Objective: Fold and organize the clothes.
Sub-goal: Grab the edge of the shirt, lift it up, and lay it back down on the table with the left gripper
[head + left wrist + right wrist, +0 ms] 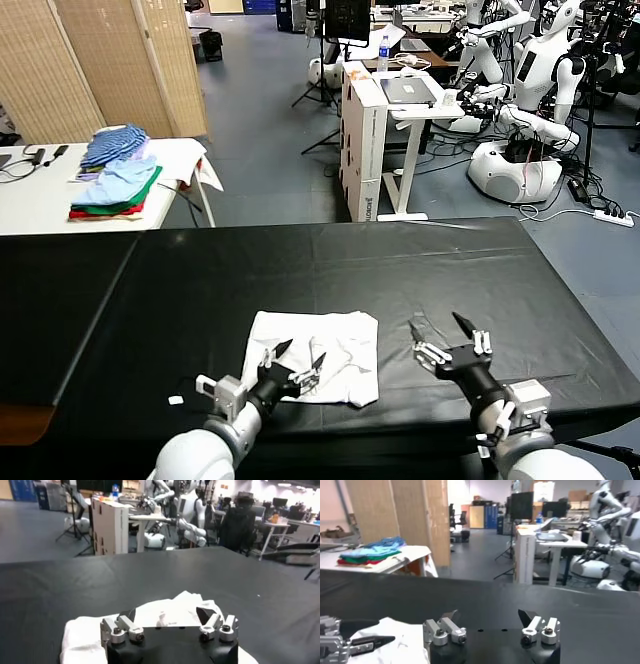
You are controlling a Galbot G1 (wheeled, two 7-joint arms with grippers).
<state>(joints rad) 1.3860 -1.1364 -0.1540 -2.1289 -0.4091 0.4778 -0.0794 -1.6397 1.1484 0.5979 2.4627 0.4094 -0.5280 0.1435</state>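
The white T-shirt [318,366] lies folded into a rough square on the black table [400,270], near the front edge; no printed graphic shows. My left gripper [300,356] is open and empty, just above the shirt's near left part. In the left wrist view the shirt [165,611] lies under and beyond the open gripper [165,615]. My right gripper [441,325] is open and empty over bare table just right of the shirt. In the right wrist view the right gripper [487,615] is open, with the shirt's edge [400,637] and the left gripper's fingers [370,641] off to one side.
A stack of blue, green and red folded garments [115,180] lies on a white side table [30,190] at the far left. A cardboard box [362,140], a white desk [420,110] and other robots [520,150] stand beyond the table's far edge.
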